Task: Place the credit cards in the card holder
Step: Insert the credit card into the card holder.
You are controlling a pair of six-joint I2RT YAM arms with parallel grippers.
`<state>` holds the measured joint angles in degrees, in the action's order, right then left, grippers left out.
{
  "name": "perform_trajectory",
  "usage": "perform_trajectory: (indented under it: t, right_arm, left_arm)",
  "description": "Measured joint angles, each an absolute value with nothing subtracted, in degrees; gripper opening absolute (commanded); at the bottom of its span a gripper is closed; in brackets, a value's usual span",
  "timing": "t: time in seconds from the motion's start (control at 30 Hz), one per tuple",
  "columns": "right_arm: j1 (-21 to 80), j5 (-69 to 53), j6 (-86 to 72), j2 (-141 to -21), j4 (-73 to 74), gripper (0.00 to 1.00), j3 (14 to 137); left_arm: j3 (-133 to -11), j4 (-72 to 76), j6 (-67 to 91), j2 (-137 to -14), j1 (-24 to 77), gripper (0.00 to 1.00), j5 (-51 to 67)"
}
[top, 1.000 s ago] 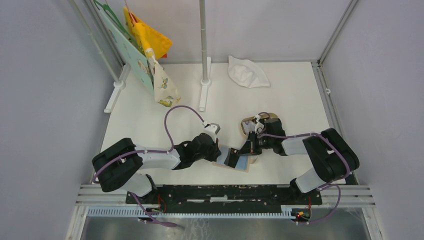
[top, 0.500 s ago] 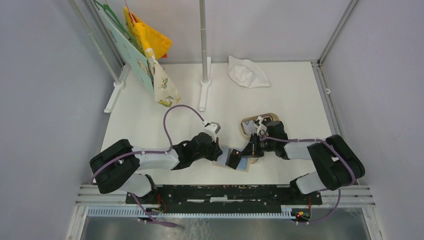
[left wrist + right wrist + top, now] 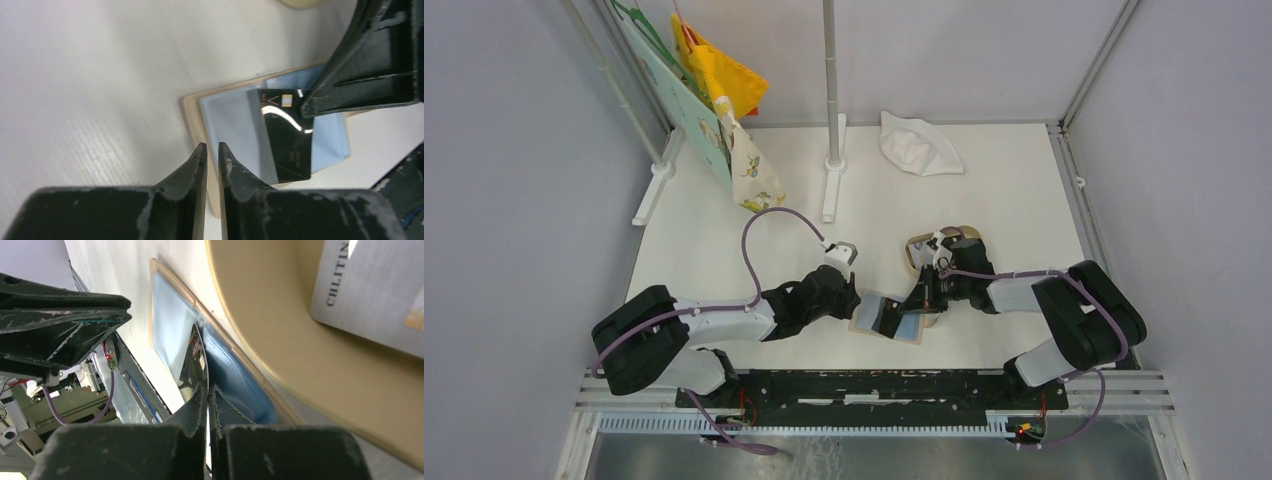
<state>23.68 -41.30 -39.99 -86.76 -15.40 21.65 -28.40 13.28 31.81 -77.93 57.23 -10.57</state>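
Note:
The card holder (image 3: 235,117) lies open on the table, beige rim around a light blue lining; in the top view the card holder (image 3: 908,331) sits between the two arms. A black credit card (image 3: 285,137) stands slanted on the lining. My right gripper (image 3: 207,390) is shut on that black card (image 3: 196,357) at its top corner. My left gripper (image 3: 212,149) hovers over the holder's beige left edge, jaws a narrow slit apart, nothing clamped. A grey-white credit card (image 3: 367,295) lies in the tan tray (image 3: 280,335).
The tan oval tray (image 3: 916,245) lies just behind the holder, mostly under my right arm. A white cloth (image 3: 919,145) lies at the back. A stand pole (image 3: 832,150) and hangers with fabric (image 3: 719,95) occupy the back left. The arms' base rail (image 3: 874,385) runs along the near edge.
My left gripper's jaws have parted slightly and the left arm has drawn a little to the left. The right gripper still holds the black card over the holder.

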Motion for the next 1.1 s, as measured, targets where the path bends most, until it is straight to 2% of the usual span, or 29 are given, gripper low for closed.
perform_trajectory:
  t: [0.2,0.43,0.57,1.1]
  right_arm:
    - [24.47,-41.34,-40.01,-87.83,-15.18,0.0,22.68]
    - [24.75,-41.3,-39.92,-88.12,-14.68,0.05,23.2]
    - [24.8,-41.08,-39.97,-87.96,-14.37,0.0,23.24]
    - [25.39,-39.64,-40.21,-87.05,-14.48,0.0,22.65]
  left_arm:
    - [-28.38,9.02,31.73,-77.69,57.23,0.3,-13.67]
    - [-28.32,8.88,31.05,-76.23,57.23,0.3,-13.15]
    - [-28.32,8.86,30.89,-76.25,57.23,0.29,-12.93]
    - [-28.32,9.02,30.57,-78.26,57.23,0.3,-10.83]
